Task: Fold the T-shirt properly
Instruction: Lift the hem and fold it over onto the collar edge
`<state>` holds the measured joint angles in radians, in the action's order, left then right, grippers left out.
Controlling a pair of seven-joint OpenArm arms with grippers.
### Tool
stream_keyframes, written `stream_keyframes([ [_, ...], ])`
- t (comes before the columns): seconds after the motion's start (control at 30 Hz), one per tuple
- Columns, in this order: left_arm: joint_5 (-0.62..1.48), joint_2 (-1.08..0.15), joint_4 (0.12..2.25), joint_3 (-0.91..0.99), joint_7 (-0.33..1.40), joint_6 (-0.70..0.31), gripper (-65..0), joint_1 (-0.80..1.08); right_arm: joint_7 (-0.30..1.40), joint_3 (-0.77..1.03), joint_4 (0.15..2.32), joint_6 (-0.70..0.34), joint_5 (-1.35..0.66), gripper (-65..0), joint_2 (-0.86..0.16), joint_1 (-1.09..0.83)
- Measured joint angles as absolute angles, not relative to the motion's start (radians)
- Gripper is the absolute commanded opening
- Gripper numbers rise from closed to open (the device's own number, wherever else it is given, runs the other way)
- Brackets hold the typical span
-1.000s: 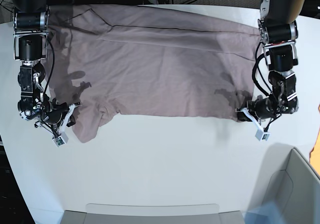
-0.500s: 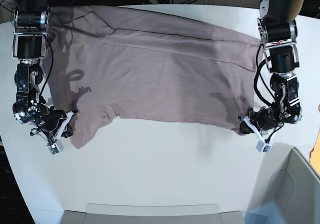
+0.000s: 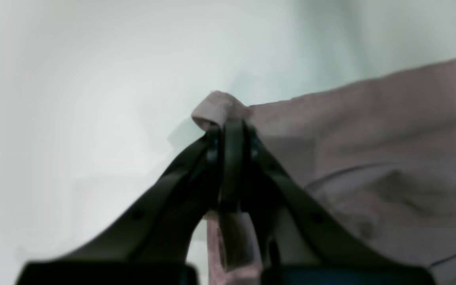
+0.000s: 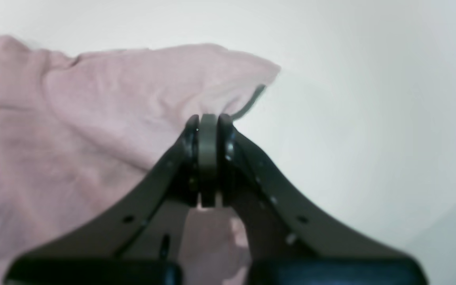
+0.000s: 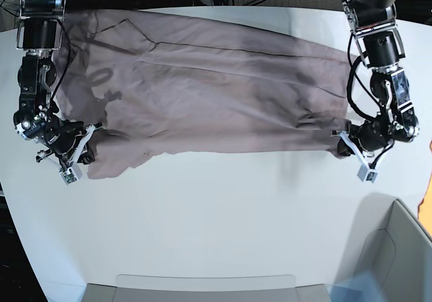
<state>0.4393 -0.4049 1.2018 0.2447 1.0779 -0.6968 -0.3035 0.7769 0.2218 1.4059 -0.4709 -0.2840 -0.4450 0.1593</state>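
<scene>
The dusty mauve T-shirt (image 5: 209, 92) lies spread wide across the back half of the white table (image 5: 216, 214). My left gripper (image 5: 343, 146) is at the base view's right, shut on the shirt's near right corner. In the left wrist view the gripper (image 3: 232, 124) pinches a small fold of the T-shirt (image 3: 370, 138). My right gripper (image 5: 88, 138) is at the base view's left, shut on the near left edge by a sleeve. In the right wrist view the gripper (image 4: 208, 120) clamps the T-shirt (image 4: 93, 118). The near edge runs taut between the two grippers.
A grey open box (image 5: 398, 248) stands at the front right corner. A flat grey tray (image 5: 202, 285) lies at the table's front edge. An orange object (image 5: 427, 200) shows at the right border. Dark cables and arm bases stand behind the table.
Both grippers moved outward and slightly back, still holding the shirt. The near edge is pulled straighter and the shirt is stretched wider, with new wrinkles near the right corner.
</scene>
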Motion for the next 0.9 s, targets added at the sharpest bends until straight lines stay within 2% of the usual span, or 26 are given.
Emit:
stream_keyframes([
  [0.17,0.44,-0.411,1.305,0.249,1.107,-0.696,-65.0,-0.251,0.862,0.34,1.553,-0.472,-0.282,-65.0,-0.415,0.112],
  [0.37,0.44,-0.411,1.397,0.249,1.146,-0.697,-65.0,-0.221,0.879,0.363,1.645,-0.473,-0.284,-65.0,-0.409,0.027],
  [0.57,0.446,-0.41,1.472,0.249,1.19,-0.697,-65.0,-0.154,0.883,0.487,1.739,-0.476,-0.283,-65.0,-0.377,-0.078],
  [0.73,0.446,-0.41,1.542,0.242,1.204,-0.701,-65.0,-0.102,0.885,0.514,1.819,-0.476,-0.288,-65.0,-0.373,-0.187],
  [0.9,0.448,-0.423,1.581,0.242,1.205,-0.701,-65.0,-0.052,0.881,0.587,1.853,-0.476,-0.444,-65.0,-0.373,-0.295],
])
